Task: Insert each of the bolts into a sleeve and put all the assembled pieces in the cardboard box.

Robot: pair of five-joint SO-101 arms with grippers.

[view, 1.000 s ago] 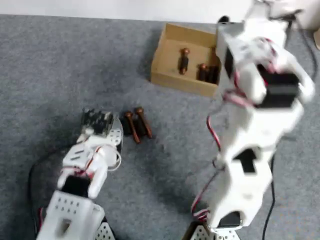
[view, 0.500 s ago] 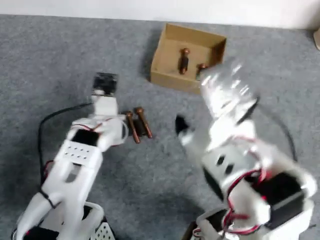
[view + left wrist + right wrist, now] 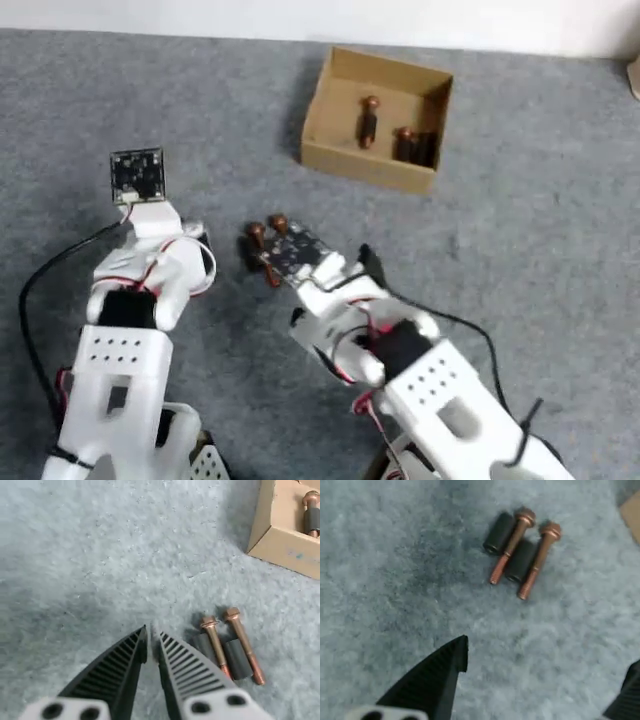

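Left pincer (image 3: 152, 635) narrow and empty, right pincer (image 3: 547, 655) wide — both near two loose bolts (image 3: 512, 545) and sleeves (image 3: 498, 532)

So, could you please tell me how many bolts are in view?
4. One bolt and another lie side by side on the carpet beside black sleeves; a third lies in the middle of the cardboard box, a fourth in its corner. More may be hidden there.
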